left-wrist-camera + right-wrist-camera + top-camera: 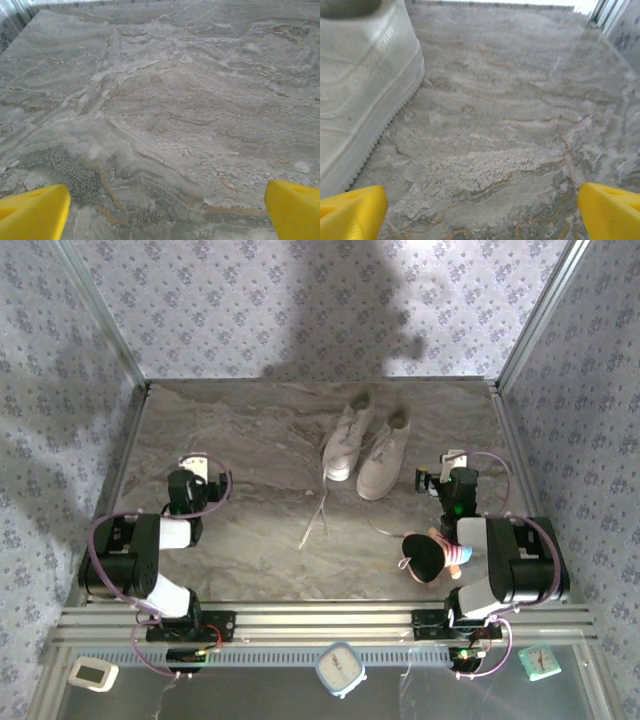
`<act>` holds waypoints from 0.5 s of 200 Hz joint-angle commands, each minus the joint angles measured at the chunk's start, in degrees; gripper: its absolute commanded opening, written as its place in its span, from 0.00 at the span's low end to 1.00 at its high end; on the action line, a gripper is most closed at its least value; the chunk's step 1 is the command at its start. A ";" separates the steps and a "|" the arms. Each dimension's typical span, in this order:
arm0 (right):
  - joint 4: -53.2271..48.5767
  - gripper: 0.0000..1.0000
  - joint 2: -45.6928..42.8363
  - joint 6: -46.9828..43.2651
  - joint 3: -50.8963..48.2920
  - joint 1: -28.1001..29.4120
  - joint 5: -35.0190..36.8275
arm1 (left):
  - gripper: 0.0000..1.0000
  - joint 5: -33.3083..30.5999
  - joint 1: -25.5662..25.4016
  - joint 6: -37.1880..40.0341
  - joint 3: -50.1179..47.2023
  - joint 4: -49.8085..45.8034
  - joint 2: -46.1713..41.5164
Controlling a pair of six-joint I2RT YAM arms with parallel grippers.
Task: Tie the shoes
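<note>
The shoes are two white low-top sneakers lying side by side at the back middle-right of the marble table, the left shoe (349, 438) and the right shoe (385, 456). Loose white laces (316, 512) trail from them toward the front. My left gripper (194, 464) hovers over bare marble far to the left of the shoes; in its wrist view the gripper (167, 212) is open, yellow fingertips (35, 210) wide apart, nothing between. My right gripper (448, 466) is just right of the right shoe, apart from it. This gripper (482, 212) is open and empty, with the shoe's side (365, 90) at the left.
A black-and-pink plush toy (432, 552) lies beside the right arm's base. Patterned walls with metal posts (100, 315) enclose the table (240, 430) on three sides. Small clocks (340, 668) sit on the shelf below the front rail.
</note>
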 commanded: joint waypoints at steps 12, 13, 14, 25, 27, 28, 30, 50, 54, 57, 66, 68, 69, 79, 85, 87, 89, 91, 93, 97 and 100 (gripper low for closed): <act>-6.30 0.99 -11.91 -1.69 -0.66 2.00 2.49 | 1.00 -8.14 -4.73 2.04 1.61 -9.72 -12.43; -6.48 0.99 -12.26 -1.52 -0.67 1.96 2.44 | 1.00 -8.24 -4.85 2.06 1.70 -10.18 -12.85; -6.61 0.99 -12.56 -1.34 -0.71 1.90 2.37 | 1.00 -8.29 -4.91 1.98 1.79 -10.63 -13.24; -7.59 0.99 -15.99 1.75 -0.93 1.14 1.69 | 1.00 -9.05 -5.96 0.94 3.01 -15.42 -17.78; -7.77 1.00 -16.55 2.40 -0.98 0.90 1.52 | 1.00 -9.06 -6.07 0.41 3.30 -16.30 -18.60; -7.87 1.00 -16.82 2.72 -0.95 0.75 1.34 | 1.00 -9.09 -6.09 0.19 3.38 -16.77 -18.97; -7.97 1.00 -17.04 3.20 -0.99 0.64 1.25 | 1.00 -9.05 -6.13 -0.26 3.66 -17.62 -19.69; -15.63 1.00 -21.09 14.22 1.73 -1.59 4.44 | 1.00 -11.40 -6.24 -7.12 6.36 -24.98 -25.31; -19.06 1.00 -21.56 17.59 3.04 -1.92 6.59 | 1.00 -12.51 -6.20 -9.11 7.06 -26.87 -26.00; -21.93 1.00 -21.78 19.86 4.10 -2.20 7.79 | 1.00 -13.57 -6.21 -10.78 7.65 -28.33 -26.70; -29.55 0.99 -21.80 26.72 7.11 -3.30 11.09 | 1.00 -18.05 -6.20 -17.14 10.02 -34.36 -27.78; -32.29 0.99 -21.76 28.70 7.84 -3.46 12.35 | 1.00 -19.24 -6.20 -18.59 10.68 -36.00 -27.91; -33.49 0.99 -21.75 30.38 8.42 -3.54 12.86 | 1.00 -19.81 -6.20 -19.11 11.02 -36.85 -27.98; -39.09 1.00 -21.40 35.36 10.47 -4.36 12.61 | 1.00 -23.71 -6.12 -26.75 14.69 -45.42 -27.77; -37.74 1.00 -21.44 34.81 10.21 -5.08 10.11 | 1.00 -23.43 -6.11 -28.42 16.77 -48.97 -27.14; -37.41 1.00 -21.47 34.77 10.09 -5.23 9.40 | 1.00 -23.03 -6.16 -28.81 17.40 -49.91 -26.87; -37.11 1.00 -21.53 34.82 10.04 -5.33 8.52 | 1.00 -22.56 -6.17 -29.04 18.06 -50.91 -26.58; -36.86 1.00 -21.56 34.97 9.98 -5.36 7.88 | 1.00 -22.04 -6.17 -29.45 18.73 -51.85 -26.27; -36.64 1.00 -21.50 35.18 9.97 -5.43 7.19 | 1.00 -21.50 -6.19 -29.82 19.45 -52.78 -25.88; -36.44 1.00 -21.34 35.69 10.12 -5.45 5.97 | 1.00 -20.41 -6.22 -30.59 20.74 -54.51 -25.24; -36.61 1.00 -21.19 35.88 10.39 -5.45 4.97 | 1.00 -19.39 -6.18 -31.03 21.68 -55.59 -24.55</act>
